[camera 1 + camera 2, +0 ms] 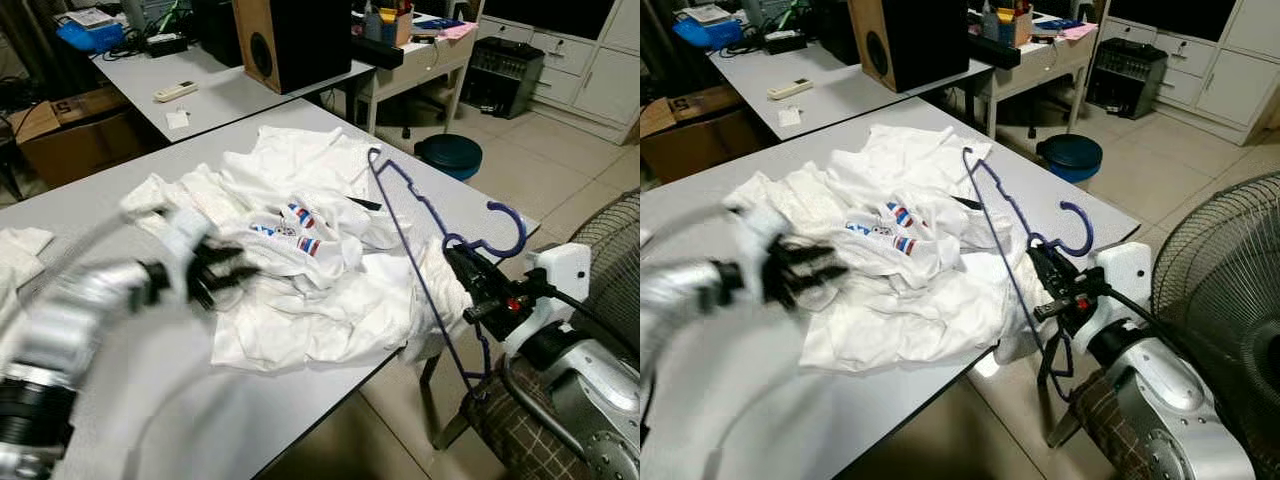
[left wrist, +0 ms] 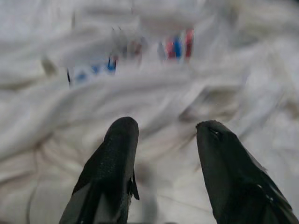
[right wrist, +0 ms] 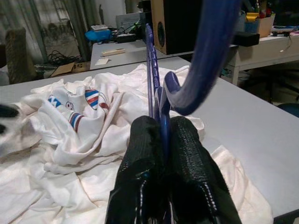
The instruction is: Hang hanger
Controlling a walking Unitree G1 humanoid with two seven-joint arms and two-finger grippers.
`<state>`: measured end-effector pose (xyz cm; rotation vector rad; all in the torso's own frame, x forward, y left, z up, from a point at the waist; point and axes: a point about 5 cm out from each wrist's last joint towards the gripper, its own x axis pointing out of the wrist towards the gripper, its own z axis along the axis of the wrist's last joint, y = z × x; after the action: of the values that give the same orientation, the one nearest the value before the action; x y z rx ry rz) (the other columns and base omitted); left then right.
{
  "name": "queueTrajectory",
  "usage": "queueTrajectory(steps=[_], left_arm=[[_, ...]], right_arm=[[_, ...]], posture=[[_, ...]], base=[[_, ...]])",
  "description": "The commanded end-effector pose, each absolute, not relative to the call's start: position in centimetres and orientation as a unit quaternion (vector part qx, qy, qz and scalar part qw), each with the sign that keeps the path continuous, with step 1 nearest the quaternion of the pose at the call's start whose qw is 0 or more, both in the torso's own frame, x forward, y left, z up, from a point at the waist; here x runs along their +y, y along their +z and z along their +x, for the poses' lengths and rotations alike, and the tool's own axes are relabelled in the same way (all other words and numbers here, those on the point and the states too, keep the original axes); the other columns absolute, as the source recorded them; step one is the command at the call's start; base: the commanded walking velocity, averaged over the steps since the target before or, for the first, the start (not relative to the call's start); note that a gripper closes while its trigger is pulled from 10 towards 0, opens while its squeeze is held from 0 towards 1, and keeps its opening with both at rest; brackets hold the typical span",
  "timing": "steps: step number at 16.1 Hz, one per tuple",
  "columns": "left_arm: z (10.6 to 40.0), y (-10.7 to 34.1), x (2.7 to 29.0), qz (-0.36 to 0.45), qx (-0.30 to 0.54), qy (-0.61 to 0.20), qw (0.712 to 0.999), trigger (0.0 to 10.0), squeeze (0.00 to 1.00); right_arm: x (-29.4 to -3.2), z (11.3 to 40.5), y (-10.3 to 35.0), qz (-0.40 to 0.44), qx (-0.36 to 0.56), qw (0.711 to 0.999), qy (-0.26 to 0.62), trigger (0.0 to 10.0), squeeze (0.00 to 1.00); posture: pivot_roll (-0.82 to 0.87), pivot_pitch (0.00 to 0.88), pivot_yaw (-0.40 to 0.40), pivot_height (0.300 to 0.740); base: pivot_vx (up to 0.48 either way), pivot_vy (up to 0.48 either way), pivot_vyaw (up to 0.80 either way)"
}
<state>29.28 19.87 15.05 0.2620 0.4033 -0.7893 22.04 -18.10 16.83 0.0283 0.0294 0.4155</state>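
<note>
A blue plastic hanger (image 1: 410,225) stands tilted over the table's right edge, its hook (image 1: 508,228) curling up on the right. My right gripper (image 1: 463,264) is shut on the hanger just below the hook, the blue bar pinched between its fingers (image 3: 145,172). A crumpled white shirt (image 1: 300,270) with red and blue stripes lies on the grey table (image 1: 150,400). My left gripper (image 1: 225,268) is blurred, open, and hovers over the shirt's left part; its fingertips (image 2: 122,135) stand apart just above the white cloth (image 2: 154,88).
A fan's wire guard (image 1: 610,250) stands at the right. A plaid chair seat (image 1: 520,420) sits under my right arm. Behind are a second table with a speaker (image 1: 290,40), a remote (image 1: 175,91), a dark round bin (image 1: 448,155) and cardboard boxes (image 1: 70,130).
</note>
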Motion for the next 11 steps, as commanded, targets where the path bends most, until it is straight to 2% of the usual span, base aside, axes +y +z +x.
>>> queueTrajectory(steps=[1, 7, 8, 9, 10, 11], left_arm=[[29.5, 14.0, 20.2, 0.171, 0.209, -0.356, 0.895, 10.0, 0.0], [29.4, 12.0, 21.2, 0.258, 0.253, -0.304, 0.882, 10.0, 0.0], [29.4, 11.9, 21.2, 0.259, 0.251, -0.303, 0.882, 4.8, 0.0], [29.4, 11.9, 21.3, 0.262, 0.249, -0.303, 0.882, 1.1, 0.0], [29.3, 11.8, 21.4, 0.273, 0.249, -0.301, 0.879, 0.0, 0.0], [29.3, 11.8, 21.4, 0.279, 0.25, -0.3, 0.877, 0.0, 0.0]], right_arm=[[-17.7, 22.1, 17.2, 0.012, 0.007, 0.976, 0.217, 10.0, 0.0], [-17.1, 21.8, 16.6, -0.001, 0.018, 0.973, 0.231, 10.0, 0.0], [-17.1, 21.9, 16.6, -0.001, 0.018, 0.973, 0.232, 10.0, 0.0], [-17.0, 21.9, 16.6, -0.001, 0.017, 0.972, 0.232, 10.0, 0.0], [-17.0, 21.9, 16.6, -0.001, 0.017, 0.972, 0.233, 10.0, 0.0], [-17.0, 22.0, 16.6, 0.0, 0.017, 0.972, 0.234, 10.0, 0.0]], posture=[[-0.02, 0.0, 0.092, 0.74], [-0.03, 0.0, 0.099, 0.74], [-0.02, 0.0, 0.094, 0.74], [-0.02, 0.0, 0.094, 0.74], [-0.02, 0.0, 0.09, 0.74], [-0.02, 0.0, 0.09, 0.74]], base=[[0.0, 0.0, 0.0], [0.0, 0.0, 0.0], [0.0, 0.0, 0.0], [0.0, 0.0, 0.0], [0.0, 0.0, 0.0], [0.0, 0.0, 0.0]])
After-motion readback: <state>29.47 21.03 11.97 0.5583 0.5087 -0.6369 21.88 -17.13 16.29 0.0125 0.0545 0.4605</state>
